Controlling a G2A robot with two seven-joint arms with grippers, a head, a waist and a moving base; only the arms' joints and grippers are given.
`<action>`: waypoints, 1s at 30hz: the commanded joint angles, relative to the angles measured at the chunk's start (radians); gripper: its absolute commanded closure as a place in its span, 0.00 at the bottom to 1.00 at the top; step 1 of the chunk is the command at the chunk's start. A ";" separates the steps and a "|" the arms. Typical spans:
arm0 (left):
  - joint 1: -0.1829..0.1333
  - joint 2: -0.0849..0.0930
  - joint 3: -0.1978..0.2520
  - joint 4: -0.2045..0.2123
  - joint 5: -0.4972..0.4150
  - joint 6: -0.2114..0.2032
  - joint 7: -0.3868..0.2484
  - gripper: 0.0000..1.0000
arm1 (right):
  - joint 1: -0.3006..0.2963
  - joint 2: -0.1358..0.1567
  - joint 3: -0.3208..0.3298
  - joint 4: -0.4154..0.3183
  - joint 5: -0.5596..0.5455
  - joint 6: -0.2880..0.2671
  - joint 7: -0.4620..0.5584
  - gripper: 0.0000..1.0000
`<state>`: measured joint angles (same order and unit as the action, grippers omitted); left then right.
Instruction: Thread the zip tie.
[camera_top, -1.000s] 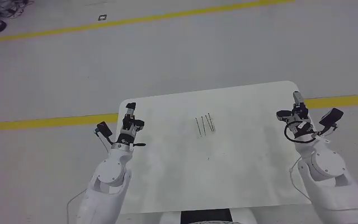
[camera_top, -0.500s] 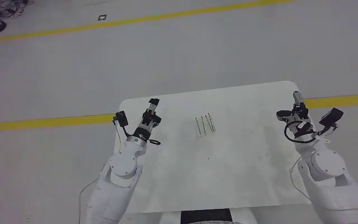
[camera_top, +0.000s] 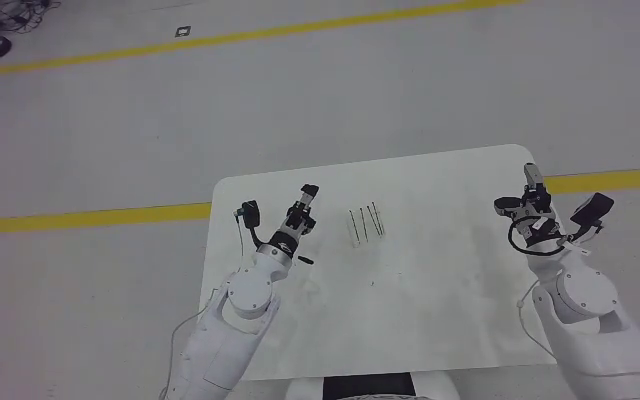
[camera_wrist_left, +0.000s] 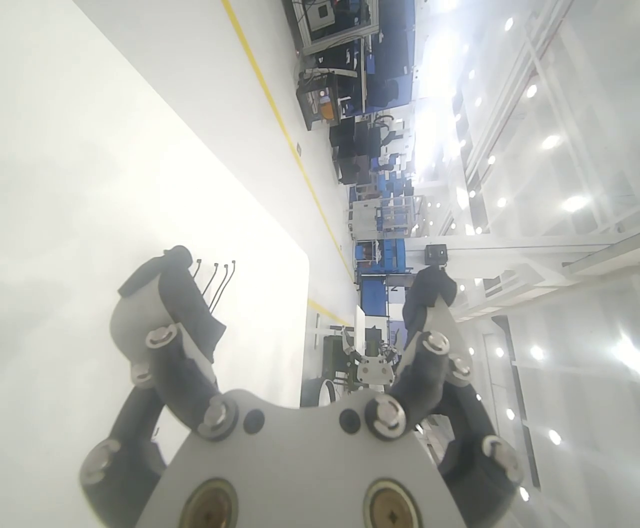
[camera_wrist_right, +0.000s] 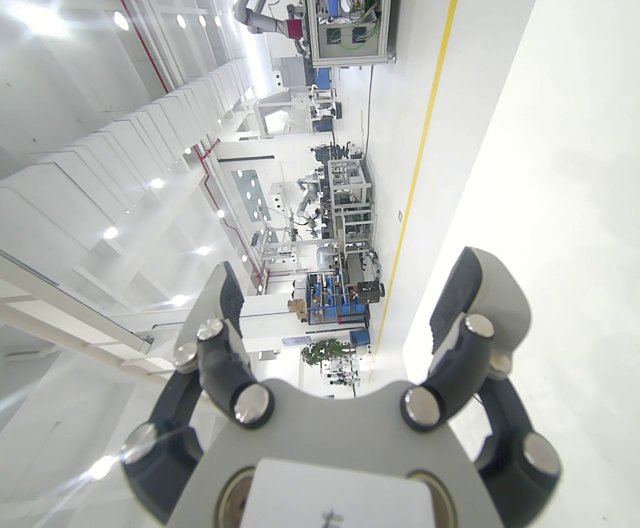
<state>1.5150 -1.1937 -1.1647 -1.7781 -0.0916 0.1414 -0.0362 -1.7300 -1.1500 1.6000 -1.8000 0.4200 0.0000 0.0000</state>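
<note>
Several thin black zip ties (camera_top: 366, 222) lie side by side near the middle of the white table (camera_top: 430, 300); they show beyond a finger as zip ties (camera_wrist_left: 217, 285) in the left wrist view. My left gripper (camera_top: 308, 196) hangs open a short way to their left, nothing between its fingers (camera_wrist_left: 165, 295). My right gripper (camera_top: 532, 180) stands open and empty at the table's far right edge, well away from the ties; its fingers (camera_wrist_right: 465, 290) are spread wide.
The table's rounded right corner (camera_top: 525, 155) lies beside the right gripper. Grey floor with a yellow line (camera_top: 100, 216) surrounds the table. A distant workshop with racks (camera_wrist_right: 345, 200) lies beyond.
My left arm has swung to the right across the table, from the left edge to just beside the zip ties. The right arm has stayed still.
</note>
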 joint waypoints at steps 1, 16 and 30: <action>0.000 0.000 0.000 0.000 0.000 0.000 0.000 0.00 | 0.000 0.000 0.000 0.000 0.000 0.000 0.000 0.00; -0.188 -0.024 0.225 -0.004 0.251 0.192 -0.156 0.00 | 0.000 0.000 0.000 0.000 0.000 0.000 0.000 0.00; -0.226 -0.033 0.276 0.028 0.288 0.199 -0.194 0.00 | 0.000 0.000 0.000 0.000 0.000 0.000 0.000 0.00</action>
<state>1.2895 -1.2270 -0.8891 -1.7498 0.1968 0.3399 -0.2301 -1.7300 -1.1500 1.6000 -1.8000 0.4200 0.0000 0.0000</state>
